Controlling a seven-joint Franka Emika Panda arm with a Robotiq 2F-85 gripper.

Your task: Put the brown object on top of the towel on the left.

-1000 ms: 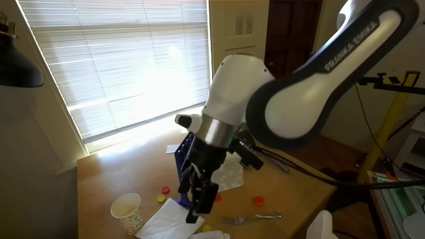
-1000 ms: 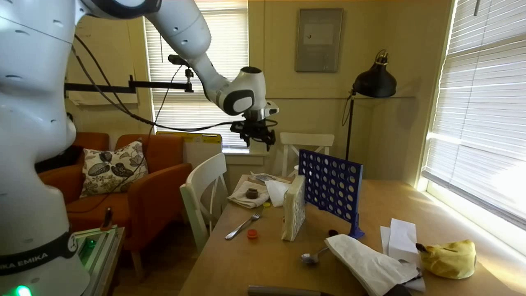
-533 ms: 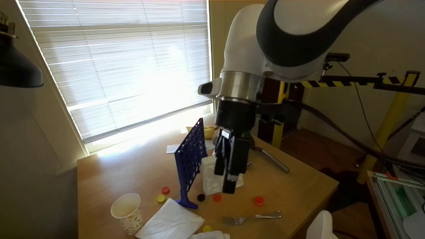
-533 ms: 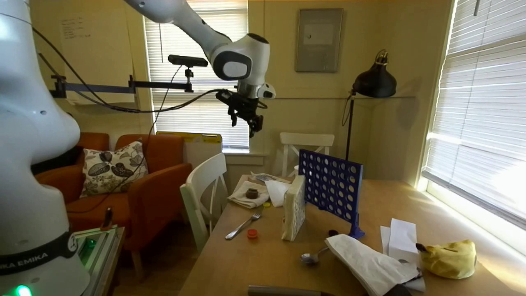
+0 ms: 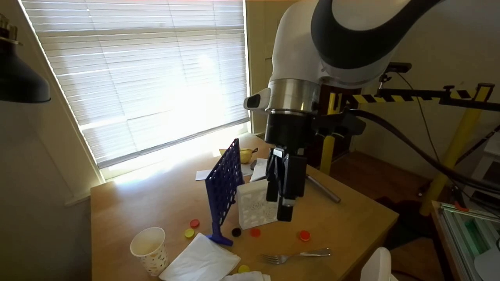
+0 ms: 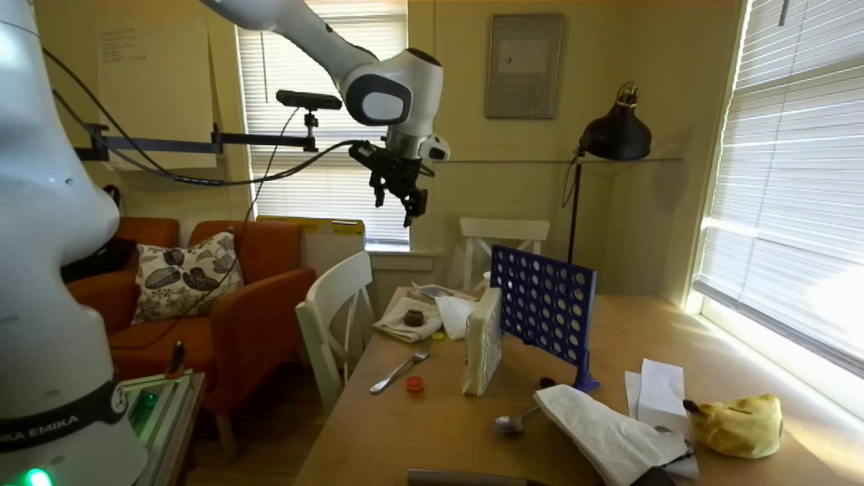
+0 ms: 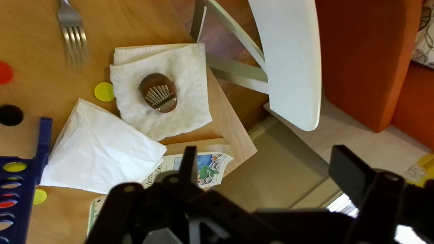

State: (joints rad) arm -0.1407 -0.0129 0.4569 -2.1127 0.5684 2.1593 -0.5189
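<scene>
The brown object is a small oval wooden piece with metal tines (image 7: pixel 158 93). It lies on the folded cream towel (image 7: pixel 193 91) in the wrist view. In an exterior view, the brown object (image 6: pixel 414 318) sits on the towel (image 6: pixel 395 329) at the table's far end. In an exterior view only a corner of the towel (image 5: pixel 250 276) shows, and the brown object is out of frame. My gripper (image 7: pixel 268 166) is open, with nothing between its fingers. In both exterior views the gripper (image 5: pixel 279 207) (image 6: pixel 396 206) hangs high above the table, apart from the towel and object.
A white napkin (image 7: pixel 105 152) lies beside the towel. A blue game frame (image 6: pixel 543 304) and a white upright holder (image 6: pixel 482 344) stand mid-table. A fork (image 6: pixel 401 368), loose discs and a paper cup (image 5: pixel 150 249) are around. A white chair (image 7: pixel 291 61) stands at the table edge.
My gripper has risen and shifted left in an exterior view, uncovering the holder and discs in another. Most of this motion came in the first half second. The brown object and towel stayed put.
</scene>
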